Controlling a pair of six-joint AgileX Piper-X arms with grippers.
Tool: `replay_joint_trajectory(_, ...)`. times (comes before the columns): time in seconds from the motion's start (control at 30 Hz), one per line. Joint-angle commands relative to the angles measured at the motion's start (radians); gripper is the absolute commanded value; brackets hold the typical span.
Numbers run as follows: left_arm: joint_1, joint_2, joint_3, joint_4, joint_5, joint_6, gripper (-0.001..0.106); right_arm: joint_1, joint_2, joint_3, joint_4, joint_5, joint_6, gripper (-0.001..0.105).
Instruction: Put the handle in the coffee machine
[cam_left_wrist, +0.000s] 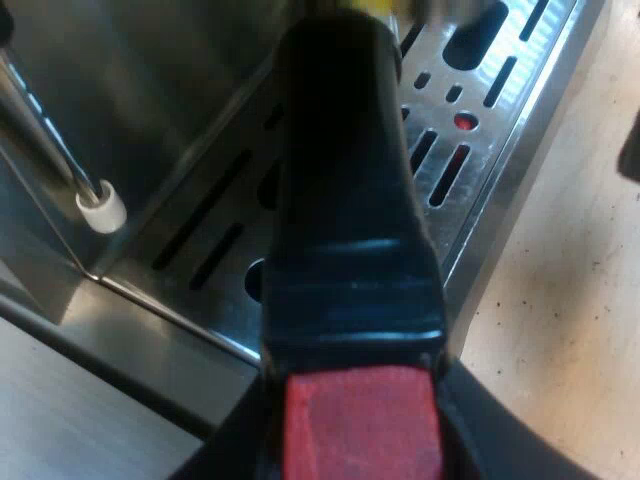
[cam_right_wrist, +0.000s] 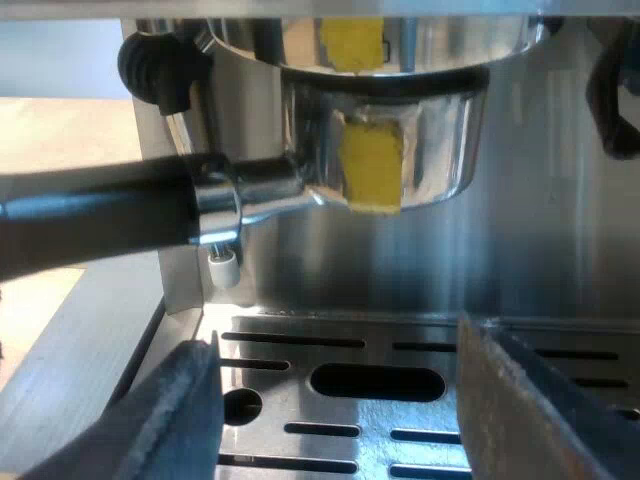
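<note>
The holder's dark handle (cam_left_wrist: 345, 200) with its red end (cam_left_wrist: 360, 425) runs out over the drip tray, and my left gripper (cam_left_wrist: 360, 445) is shut on it at the red end. In the right wrist view the metal holder (cam_right_wrist: 385, 150) sits up against the machine's brewing head (cam_right_wrist: 370, 40), yellow marks on both lined up. Its handle (cam_right_wrist: 100, 215) sticks out sideways. Whether it is locked in I cannot tell. My right gripper (cam_right_wrist: 340, 420) hangs open low over the drip tray (cam_right_wrist: 330, 345), below the holder, with nothing between its fingers.
The slotted steel drip tray (cam_left_wrist: 480, 90) lies under the handle, with a pale tabletop (cam_left_wrist: 570, 300) beyond its edge. A thin steam wand with a white tip (cam_left_wrist: 100, 210) (cam_right_wrist: 222, 268) hangs close beside the holder. A black knob (cam_right_wrist: 155, 65) sits on the machine's front.
</note>
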Motion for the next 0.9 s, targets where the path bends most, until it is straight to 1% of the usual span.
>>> replay_joint_trajectory(0.03, 0.002, -0.028, -0.018, -0.012, 0.054, -0.001, 0.0, -0.005, -0.003, -0.004, -0.007, 0.004, -0.018, 0.054)
replay_joint_trajectory(0.23, 0.002, -0.034, -0.023, -0.012, 0.054, -0.001, 0.0, -0.005, -0.003, -0.004, -0.007, 0.004, -0.018, 0.054)
replay_joint_trajectory(0.47, 0.002, -0.034, -0.059, -0.012, 0.054, -0.001, 0.0, -0.005, -0.003, -0.004, -0.007, 0.004, -0.018, 0.054)
replay_joint_trajectory(0.6, 0.002, -0.048, -0.062, -0.005, 0.054, -0.001, 0.0, -0.005, -0.003, -0.004, -0.007, 0.004, -0.018, 0.054)
replay_joint_trajectory(0.7, 0.002, -0.063, -0.062, 0.01, 0.077, -0.001, 0.0, -0.005, -0.003, -0.004, -0.007, 0.004, -0.018, 0.054)
replay_joint_trajectory(0.9, 0.002, -0.086, -0.062, 0.015, 0.077, -0.001, 0.0, -0.005, -0.003, -0.004, -0.003, 0.004, -0.018, 0.054)
